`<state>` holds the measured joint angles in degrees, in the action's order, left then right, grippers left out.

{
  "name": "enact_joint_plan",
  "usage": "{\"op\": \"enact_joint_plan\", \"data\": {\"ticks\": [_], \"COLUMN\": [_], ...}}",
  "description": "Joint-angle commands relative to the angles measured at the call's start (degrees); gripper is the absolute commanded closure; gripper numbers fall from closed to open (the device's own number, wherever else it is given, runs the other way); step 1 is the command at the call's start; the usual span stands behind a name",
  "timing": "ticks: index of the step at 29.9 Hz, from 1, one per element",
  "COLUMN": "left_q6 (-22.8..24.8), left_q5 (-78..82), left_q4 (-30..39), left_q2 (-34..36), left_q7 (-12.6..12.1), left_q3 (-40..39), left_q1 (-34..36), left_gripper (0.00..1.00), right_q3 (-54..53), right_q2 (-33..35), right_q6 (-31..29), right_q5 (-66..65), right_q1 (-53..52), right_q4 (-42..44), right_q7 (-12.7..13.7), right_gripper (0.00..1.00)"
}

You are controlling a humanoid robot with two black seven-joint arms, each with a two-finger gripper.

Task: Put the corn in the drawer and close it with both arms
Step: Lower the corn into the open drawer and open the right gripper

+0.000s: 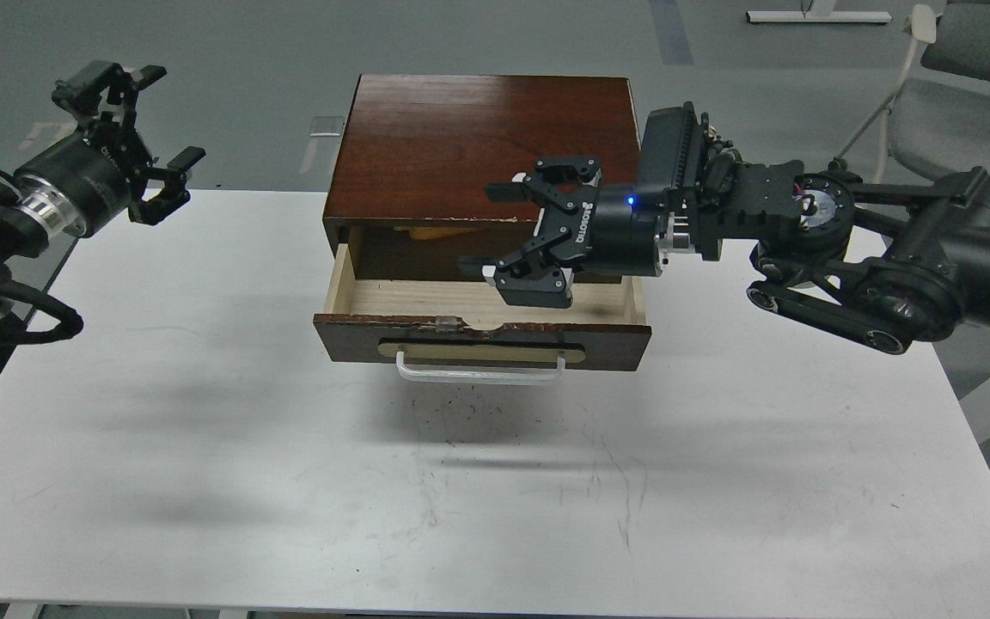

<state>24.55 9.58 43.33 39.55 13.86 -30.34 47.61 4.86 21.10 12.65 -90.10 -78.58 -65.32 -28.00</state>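
Your right gripper (485, 229) hangs spread over the open drawer (482, 331), corn (439, 230) just behind it; left gripper (164, 116) also spread.

Even, cool overhead light fills the scene, moderately bright. The white bench (203, 481) shows soft, blurred shadows under both arms and a darker patch beneath the open drawer (478, 331). The drawer's rear is in shade. Focus is sharp, with mild grain and no glare.

A white bench (203, 447), scuffed with dark marks near its middle, carries a dark brown cabinet (486, 137) at its far edge, its drawer (478, 331) pulled open.
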Motion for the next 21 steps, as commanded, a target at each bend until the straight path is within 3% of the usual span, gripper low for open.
{"op": "enact_joint_plan", "data": {"ticks": [1,7,10,13,15,19,21], "left_q6": [0.1,0.1,0.1,0.2,0.3,0.4,0.4], "left_q5": [0.1,0.1,0.1,0.1,0.1,0.3,0.4], "left_q4": [0.0,0.0,0.0,0.0,0.0,0.0,0.0], "left_q2": [0.0,0.2,0.3,0.3,0.3,1.7,2.2], "left_q7": [0.0,0.2,0.3,0.6,0.6,0.8,0.8], "left_q3": [0.1,0.2,0.2,0.2,0.2,0.0,0.1], "left_q1": [0.0,-0.1,-0.1,-0.1,-0.1,0.6,1.3], "left_gripper": [0.02,0.02,0.02,0.02,0.02,0.02,0.02], "right_q3": [-0.3,-3.1,-7.6,-15.1,-17.4,-20.7,-20.7], "right_q2": [-1.3,-2.5,-2.3,-1.7,-1.2,3.8,4.8], "right_q6": [-4.0,-7.2,-9.2,-15.0,-17.9,-30.8,-34.0], "right_q5": [14.5,35.6,45.0,58.1,62.7,75.1,78.1], "right_q1": [-4.5,-8.2,-8.6,-8.2,-7.9,-6.7,-5.6], "right_q4": [0.0,0.6,1.8,6.5,9.2,17.7,19.3], "right_q7": [0.0,0.6,4.4,8.7,10.1,13.4,14.3], "right_gripper": [0.08,0.08,0.06,0.05,0.05,0.04,0.04]}}
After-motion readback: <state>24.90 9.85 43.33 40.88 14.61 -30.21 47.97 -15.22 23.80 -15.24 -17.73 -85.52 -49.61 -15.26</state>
